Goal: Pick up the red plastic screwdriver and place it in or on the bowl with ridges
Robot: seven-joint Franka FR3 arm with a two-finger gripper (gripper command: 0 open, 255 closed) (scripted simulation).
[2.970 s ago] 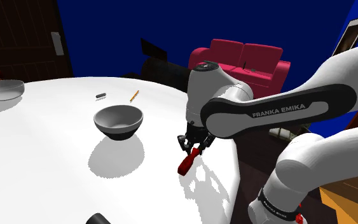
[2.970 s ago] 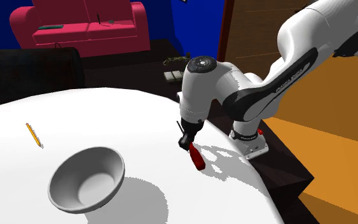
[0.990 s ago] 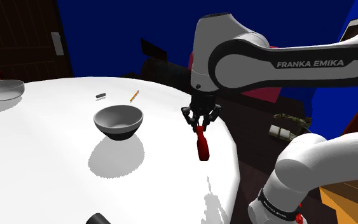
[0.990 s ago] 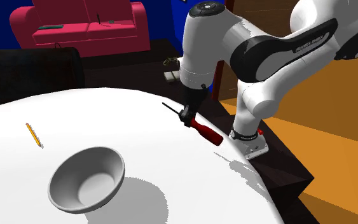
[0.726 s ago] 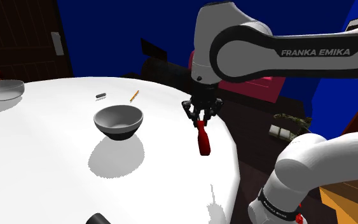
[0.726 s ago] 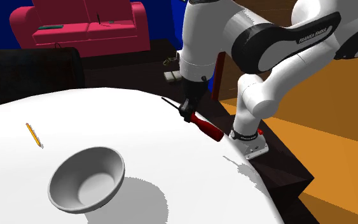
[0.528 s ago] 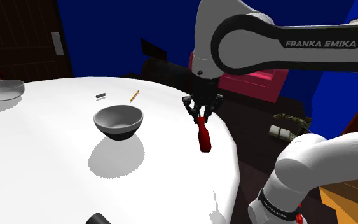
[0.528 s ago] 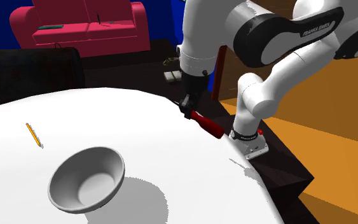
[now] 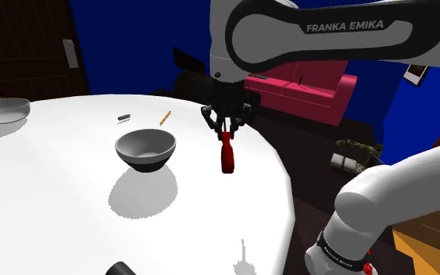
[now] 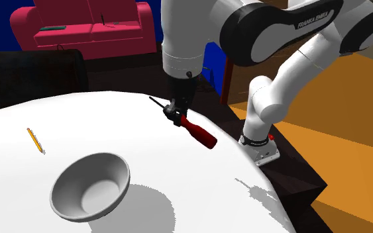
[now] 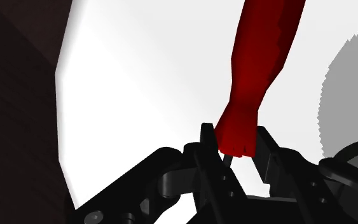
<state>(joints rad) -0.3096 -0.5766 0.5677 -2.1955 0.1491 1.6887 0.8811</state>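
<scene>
The white table [image 9: 69, 226] carries a grey bowl [image 9: 144, 148] near its middle, sitting upright. To the shoulder view's right of this bowl and well apart from it, the gripper [image 9: 226, 131] hangs above the table, clenched on the red screwdriver [image 9: 227, 156]. Its fingers clasp the narrow top of the handle, and the fat end points down, clear of the table. In the second exterior view the whole tool slants, with its dark shaft poking out past the gripper. Farther back on the table lie a yellow pencil [image 9: 164, 117] and a small dark object [image 9: 123, 117], and a second bowl [image 9: 3, 109] sits at the far left. Beyond the table stands a red sofa [image 9: 304, 82]
</scene>
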